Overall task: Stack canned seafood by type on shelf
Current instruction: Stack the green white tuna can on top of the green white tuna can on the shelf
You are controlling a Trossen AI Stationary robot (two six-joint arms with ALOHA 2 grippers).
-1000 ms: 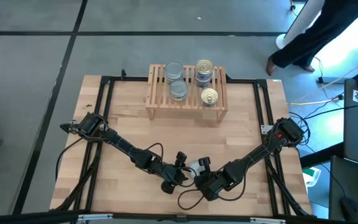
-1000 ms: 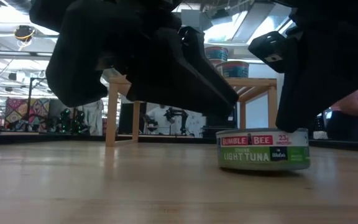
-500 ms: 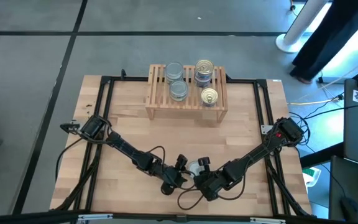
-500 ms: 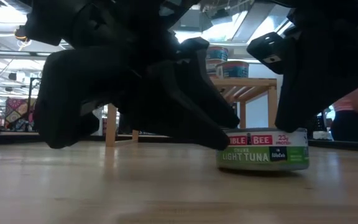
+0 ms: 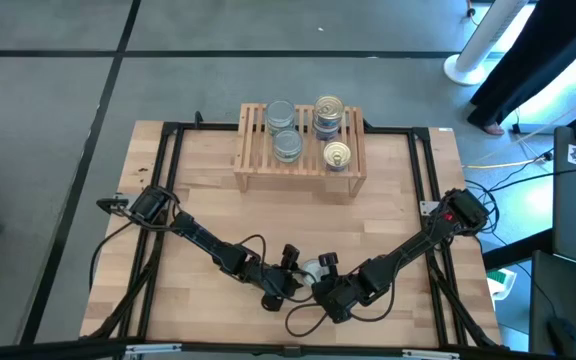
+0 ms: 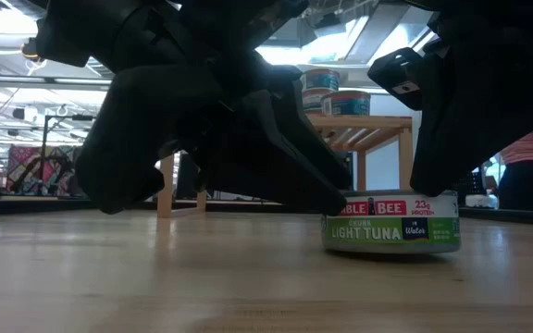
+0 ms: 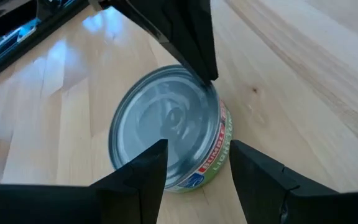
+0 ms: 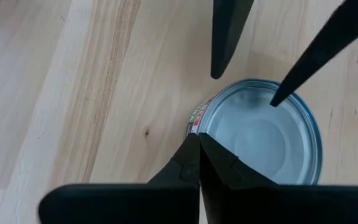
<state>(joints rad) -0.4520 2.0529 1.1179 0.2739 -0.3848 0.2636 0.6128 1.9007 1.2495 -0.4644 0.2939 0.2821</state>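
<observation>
A silver-topped tuna tin [image 7: 169,137] is sitting on the desk [image 5: 198,200] at the near edge, well apart from the shelf [image 5: 258,172] where the other tins [image 5: 286,146] are already standing. The left gripper [image 7: 197,163] is hovering just beside the tin with its jaws partly spread, not yet around it. The right gripper [image 8: 199,144] is resting pinched shut against the tin's rim. To do this well, the left gripper should probably be lowering squarely so both fingers straddle the rim, while the right one is steadying the tin against sliding, then clearing away before the lift toward the silver stack.
</observation>
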